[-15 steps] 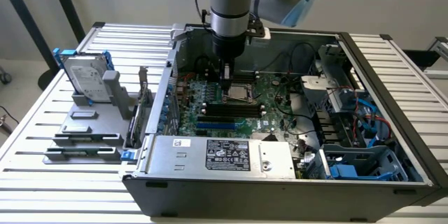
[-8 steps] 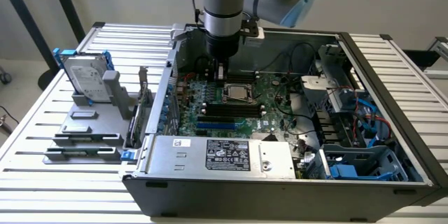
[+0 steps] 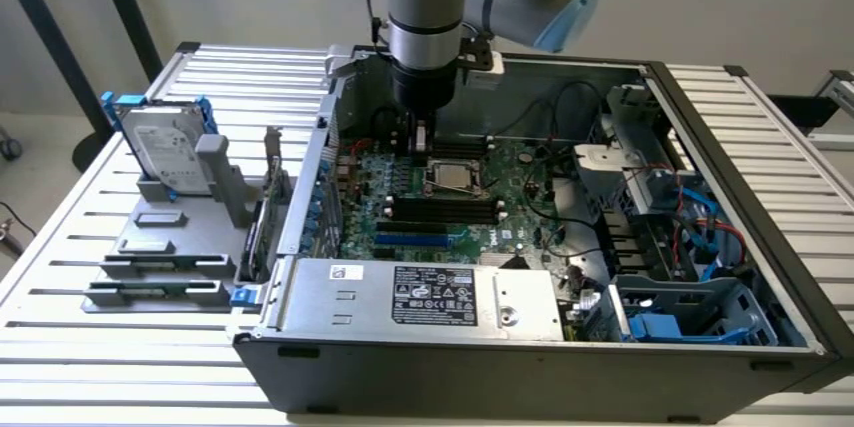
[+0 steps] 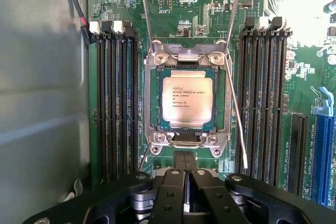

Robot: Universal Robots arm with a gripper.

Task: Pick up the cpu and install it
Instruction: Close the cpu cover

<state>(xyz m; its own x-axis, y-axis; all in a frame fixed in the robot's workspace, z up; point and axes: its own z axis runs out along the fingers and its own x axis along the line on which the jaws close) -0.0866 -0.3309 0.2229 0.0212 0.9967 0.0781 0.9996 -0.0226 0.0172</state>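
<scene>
White slatted table (image 3: 80, 247) is seen carrying an open computer case (image 3: 534, 357), inside which the arm's gripper (image 4: 185, 155) is held above the green motherboard (image 3: 521, 172). Its jaws are pressed together, and nothing is clamped between them. The cpu (image 4: 187, 97) is seated flat in its socket (image 4: 148, 103) with the silver top up, just beyond the tips of the jaws and clear of them; the hinged metal load plate (image 4: 148, 19) is raised on the side of the chip away from the jaws, and banks of memory slots (image 4: 113, 103) are ranged on both flanks.
</scene>
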